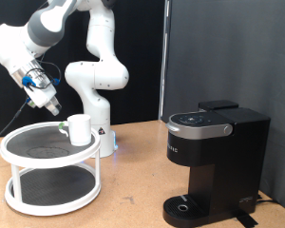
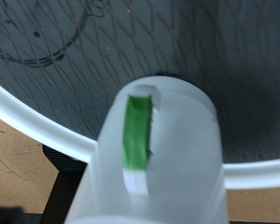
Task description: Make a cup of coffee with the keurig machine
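The cup is a white mug standing upright on the top shelf of a white round rack, near the shelf's edge on the exterior view's right. My gripper hangs above the shelf, just to the exterior view's left of the cup and a little higher, with nothing seen between its fingers. In the wrist view the cup fills the middle, with a green strip on the side facing the camera; my fingers do not show there. The keurig machine stands at the exterior view's right, lid down, with its round drip tray bare.
The rack has two tiers with dark mesh floors and a white rim. It stands on a brown table. The robot's white base is behind the rack. A dark wall panel is behind the machine.
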Robot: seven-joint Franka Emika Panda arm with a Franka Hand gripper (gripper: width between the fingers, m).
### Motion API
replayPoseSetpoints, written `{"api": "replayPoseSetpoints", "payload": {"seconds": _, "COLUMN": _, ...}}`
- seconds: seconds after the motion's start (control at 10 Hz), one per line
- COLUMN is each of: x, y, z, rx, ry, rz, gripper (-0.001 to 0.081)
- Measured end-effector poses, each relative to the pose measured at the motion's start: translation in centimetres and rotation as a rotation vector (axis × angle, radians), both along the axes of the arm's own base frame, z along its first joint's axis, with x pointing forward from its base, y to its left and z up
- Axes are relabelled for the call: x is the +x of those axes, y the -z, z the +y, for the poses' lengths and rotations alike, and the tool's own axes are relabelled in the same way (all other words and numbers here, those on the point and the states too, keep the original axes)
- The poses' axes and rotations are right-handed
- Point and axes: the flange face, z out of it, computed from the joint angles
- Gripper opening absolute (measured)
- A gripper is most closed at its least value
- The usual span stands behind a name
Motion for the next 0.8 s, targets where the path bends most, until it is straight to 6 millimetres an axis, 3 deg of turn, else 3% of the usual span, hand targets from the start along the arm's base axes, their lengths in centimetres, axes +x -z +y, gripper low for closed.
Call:
{"api": "replayPoseSetpoints", "payload": {"seconds": 0.1, "x": 0.1, "y": 0.8, "z": 0.2, "rx": 0.007, "ry": 0.002, "rz": -0.013, "gripper": 0.062}}
{"api": "replayPoseSetpoints", "payload": {"seconds": 0.2, "x": 0.3, "y": 1.4, "z": 0.4, "rx": 0.017, "ry": 0.003, "rz": -0.02, "gripper": 0.0711}}
{"api": "replayPoseSetpoints", "payload": {"seconds": 0.8, "x": 0.8, "y": 4.3, "z": 1.4, "rx": 0.028, "ry": -0.011, "rz": 0.004, "gripper": 0.0734}}
